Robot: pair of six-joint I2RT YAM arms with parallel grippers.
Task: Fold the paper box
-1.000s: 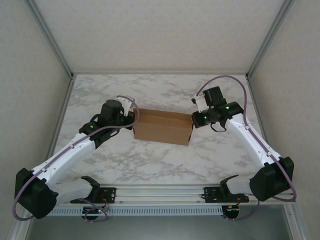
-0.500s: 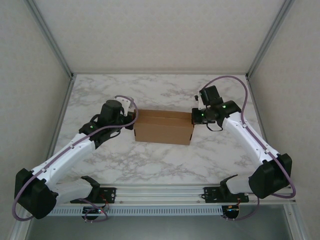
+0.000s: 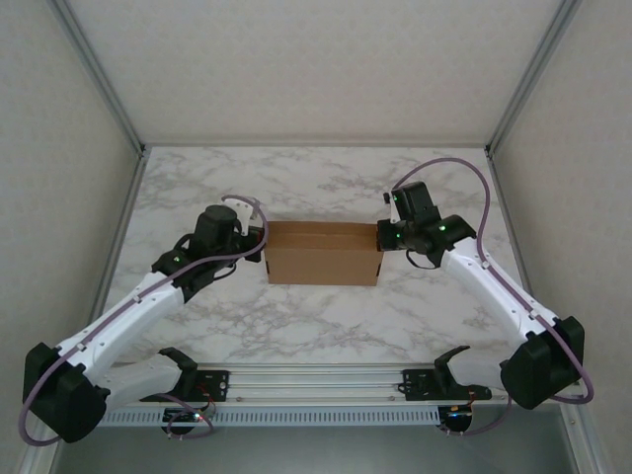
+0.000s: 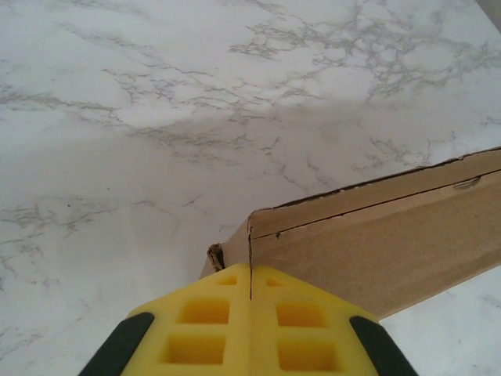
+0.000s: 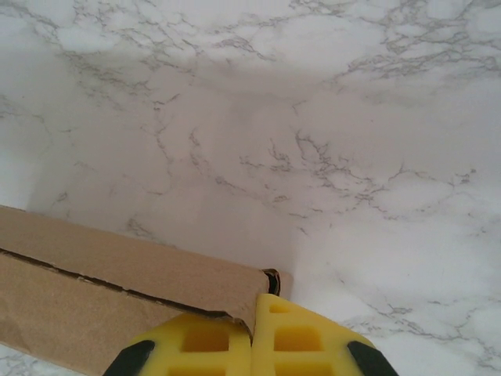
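The paper box (image 3: 324, 255) is a plain brown cardboard box held square-on above the middle of the marble table. My left gripper (image 3: 263, 240) is at its left end. In the left wrist view the yellow fingers (image 4: 196, 313) meet at the box's corner (image 4: 250, 235), with the left gripper (image 4: 250, 268) shut on the cardboard edge. My right gripper (image 3: 381, 237) is at the right end. In the right wrist view the box (image 5: 117, 274) has its end edge running into the seam of the right gripper (image 5: 254, 296), which is shut on it.
Bare marble table (image 3: 316, 183) lies beyond the box, with more in front of it (image 3: 316, 321). Grey walls with metal posts (image 3: 118, 118) close in the left, right and back. The arms' mounting rail (image 3: 316, 380) runs along the near edge.
The box has turned from a slight slant to be held straight across above the table. Both grippers stayed nearly in place at its ends.
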